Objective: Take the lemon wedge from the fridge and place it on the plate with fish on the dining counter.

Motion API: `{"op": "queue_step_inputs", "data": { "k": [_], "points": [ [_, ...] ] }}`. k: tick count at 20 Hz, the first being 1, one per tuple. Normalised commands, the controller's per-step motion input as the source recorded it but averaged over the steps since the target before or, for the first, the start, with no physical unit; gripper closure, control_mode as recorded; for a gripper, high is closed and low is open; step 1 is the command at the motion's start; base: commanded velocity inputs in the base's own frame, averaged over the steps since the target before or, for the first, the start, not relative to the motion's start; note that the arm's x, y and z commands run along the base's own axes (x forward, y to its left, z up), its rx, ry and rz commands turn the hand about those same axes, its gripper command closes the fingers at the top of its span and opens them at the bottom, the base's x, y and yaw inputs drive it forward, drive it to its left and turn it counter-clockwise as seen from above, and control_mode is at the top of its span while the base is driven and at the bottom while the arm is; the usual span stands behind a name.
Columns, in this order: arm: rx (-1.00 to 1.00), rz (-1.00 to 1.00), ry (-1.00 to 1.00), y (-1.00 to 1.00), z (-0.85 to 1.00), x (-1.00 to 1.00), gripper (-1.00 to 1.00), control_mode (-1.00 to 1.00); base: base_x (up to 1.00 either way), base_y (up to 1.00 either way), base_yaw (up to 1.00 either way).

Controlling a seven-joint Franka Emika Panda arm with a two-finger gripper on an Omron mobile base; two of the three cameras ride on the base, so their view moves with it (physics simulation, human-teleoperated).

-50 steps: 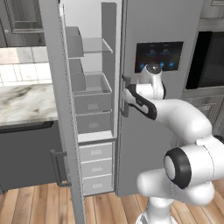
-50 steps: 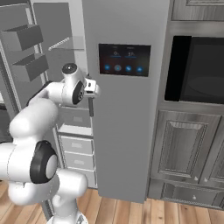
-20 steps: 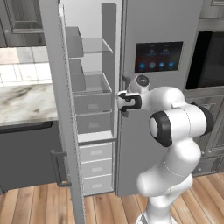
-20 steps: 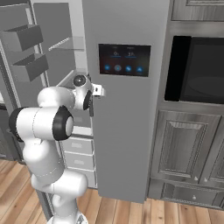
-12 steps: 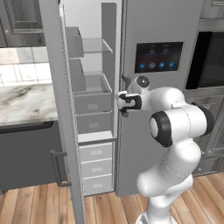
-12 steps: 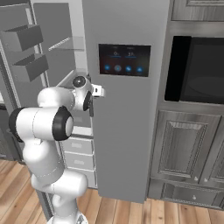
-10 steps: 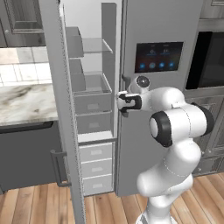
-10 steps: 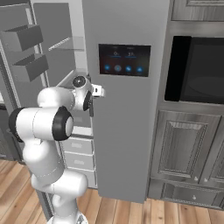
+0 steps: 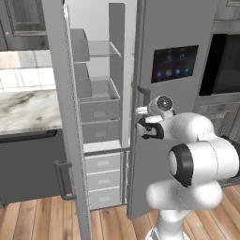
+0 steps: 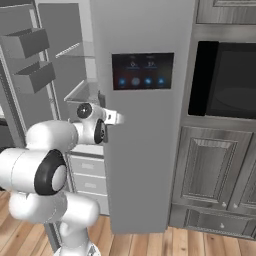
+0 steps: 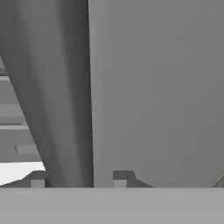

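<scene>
The tall grey fridge (image 9: 178, 28) stands with its left door (image 9: 65, 140) swung wide, showing glass shelves and grey drawers. My gripper (image 9: 140, 124) is at the right door's vertical bar handle (image 9: 144, 96), beside the dark dispenser panel (image 10: 142, 70). In the hand view the handle (image 11: 65, 109) runs up between my gripper's (image 11: 78, 183) two fingertips, which are closed around it. A tiny yellowish speck (image 9: 132, 85) shows at the right door's edge; I cannot tell if it is the lemon wedge. The plate, fish and dining counter are out of view.
A short marble worktop (image 9: 26, 110) backed by white tiles lies left of the open door, over a dark cabinet. A black wall oven (image 10: 225, 80) and dark panelled cabinets (image 10: 210, 170) stand right of the fridge. Wood floor lies below.
The fingers have closed around the right door's handle. My elbow has dropped lower, and the right door's free edge looks swung slightly outward.
</scene>
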Motion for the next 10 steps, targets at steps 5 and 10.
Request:
{"op": "queue_step_inputs", "data": {
  "k": [5,10],
  "points": [
    [0.02,-0.26,-0.13,-0.99,0.23,-1.00,1.00,-1.00,0.00,0.00,0.00],
    [0.07,-0.34,-0.07,-1.00,0.34,-1.00,1.00,-1.00,0.00,0.00,0.00]
  ]
}}
